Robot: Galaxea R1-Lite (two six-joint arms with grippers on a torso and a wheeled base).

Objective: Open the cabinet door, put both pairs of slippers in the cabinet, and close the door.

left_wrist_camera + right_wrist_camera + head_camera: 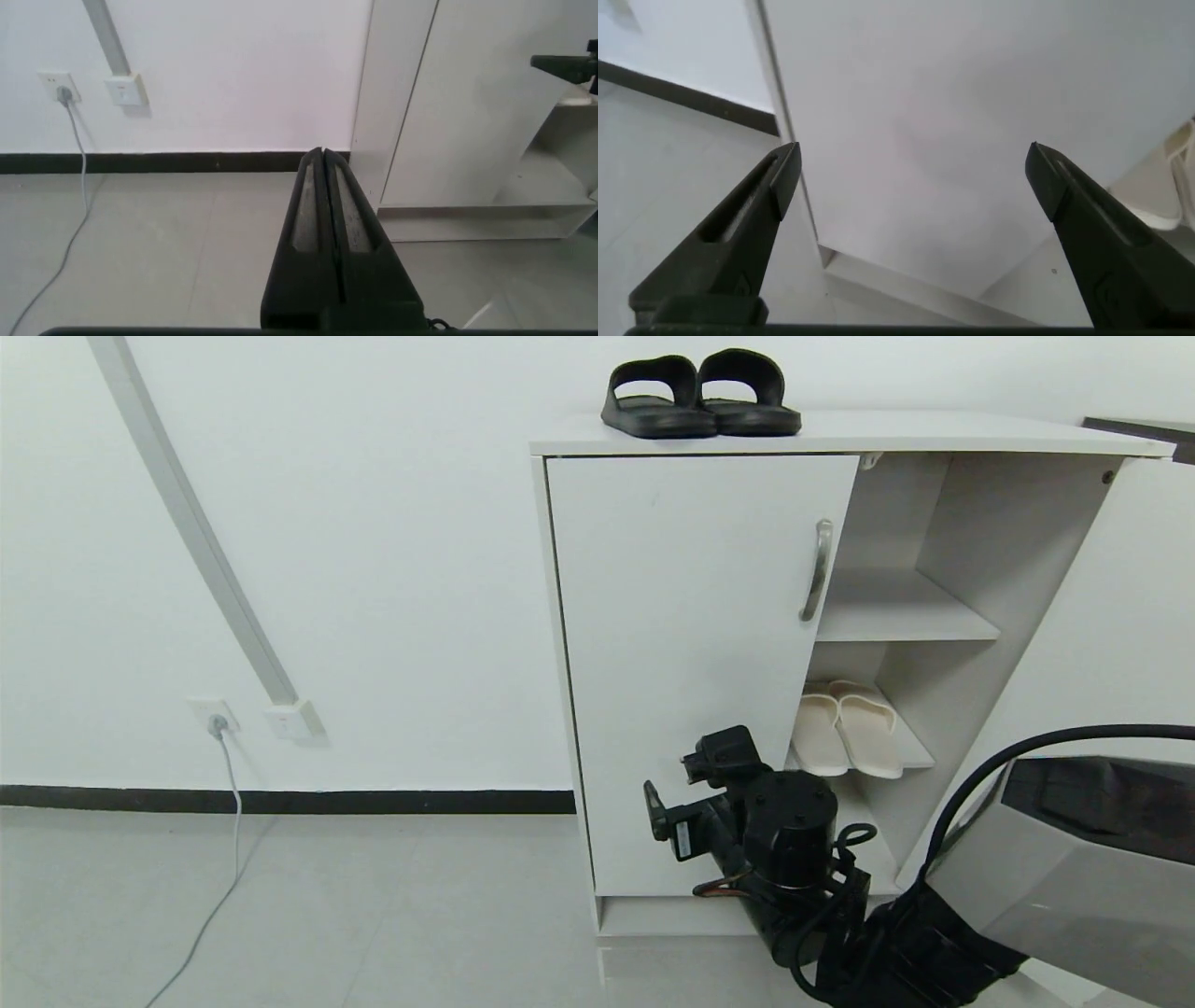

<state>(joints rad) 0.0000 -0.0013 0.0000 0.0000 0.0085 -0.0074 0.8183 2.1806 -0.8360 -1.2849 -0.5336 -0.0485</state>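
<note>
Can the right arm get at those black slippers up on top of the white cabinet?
Probably: the black rubber slide slippers sit uncovered on top of the white wooden cabinet, and the open right gripper is empty, though far below them.

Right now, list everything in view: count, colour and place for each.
cabinet: one, white, against the wall; left door shut, right door open
handle: one, silver, on the shut door
black slippers: one pair, black, on the cabinet top
cream slippers: one pair, cream, on a lower shelf in the open side
wall sockets: two, white, low on the wall
cable: one, grey, from socket to floor
conduit: one, grey, slanting down the wall
right gripper: black, low before the shut door, jaws open
left gripper: black, over the floor, jaws shut
</note>
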